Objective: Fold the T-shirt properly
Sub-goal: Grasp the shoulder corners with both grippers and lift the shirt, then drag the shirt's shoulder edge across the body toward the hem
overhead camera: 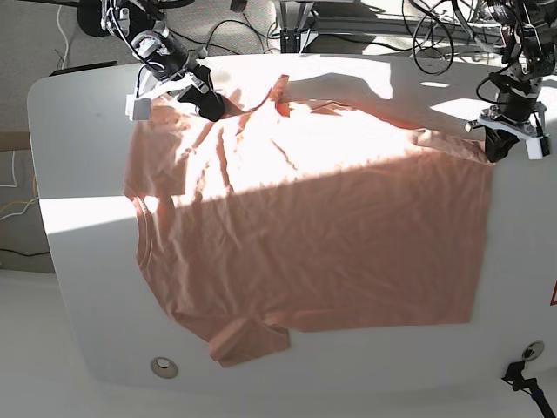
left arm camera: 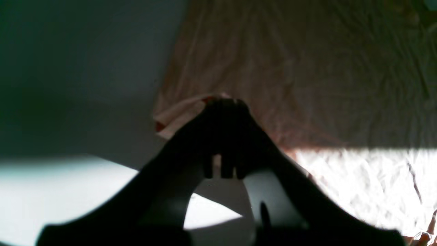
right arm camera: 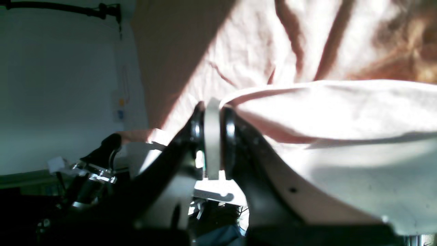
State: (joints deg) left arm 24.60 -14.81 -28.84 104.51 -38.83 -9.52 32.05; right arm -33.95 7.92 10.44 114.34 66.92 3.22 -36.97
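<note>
Two corners of the T-shirt (overhead camera: 305, 235) are pinched along its far edge: the right gripper (overhead camera: 209, 103) is clamped on the shoulder end, the left gripper (overhead camera: 498, 146) on the hem corner. From both, the pink cloth spreads across the white table (overhead camera: 78, 261) toward the near edge, its long axis running arm to arm.

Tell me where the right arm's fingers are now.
In the base view, the right arm's fingers are at the table's far left, shut on the T-shirt edge.
</note>
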